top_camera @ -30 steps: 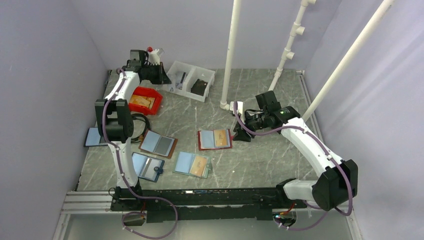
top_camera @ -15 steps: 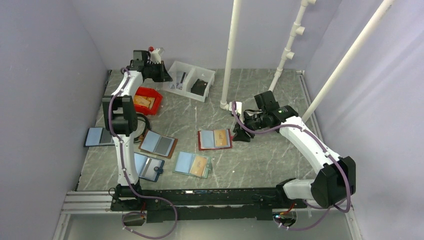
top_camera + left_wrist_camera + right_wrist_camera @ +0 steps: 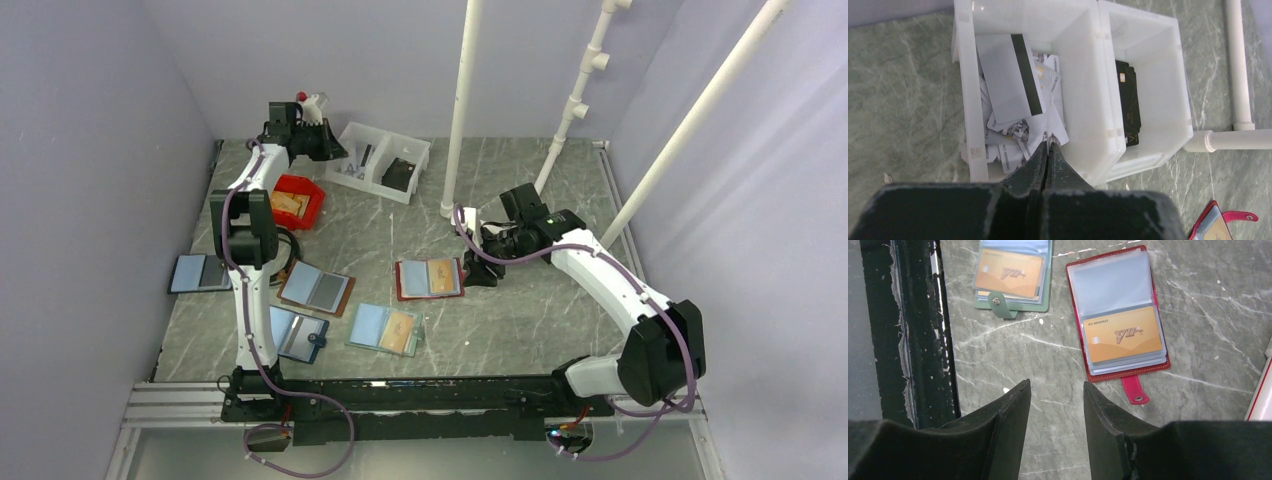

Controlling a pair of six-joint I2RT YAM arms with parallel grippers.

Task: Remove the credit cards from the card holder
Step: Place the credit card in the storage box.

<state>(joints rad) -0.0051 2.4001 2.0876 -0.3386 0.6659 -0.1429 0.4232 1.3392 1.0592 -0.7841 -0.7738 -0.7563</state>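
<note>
The red card holder [image 3: 430, 278] lies open on the table, and it also shows in the right wrist view [image 3: 1118, 315]. A tan-orange credit card [image 3: 1123, 335] sits in its lower pocket, the upper pocket looks pale blue-grey, and its pink-red tab [image 3: 1134, 390] points toward me. My right gripper [image 3: 1057, 384] is open and empty, well above the table just beside the tab [image 3: 480, 268]. My left gripper [image 3: 1048, 145] is shut on a thin pale card seen edge-on, above the left compartment of the white bin [image 3: 1108, 75], at the back left [image 3: 325, 148].
The bin [image 3: 385, 160] holds a pile of loose cards [image 3: 1013, 80] and a black item [image 3: 1128, 100]. A teal holder [image 3: 1010, 275], brown holder [image 3: 316, 288], blue holder [image 3: 296, 333] and red tray [image 3: 293, 200] lie around. White pipes [image 3: 460, 110] stand behind.
My left gripper has moved back a little and down, staying at the white bin's left side. My right gripper has edged lower.
</note>
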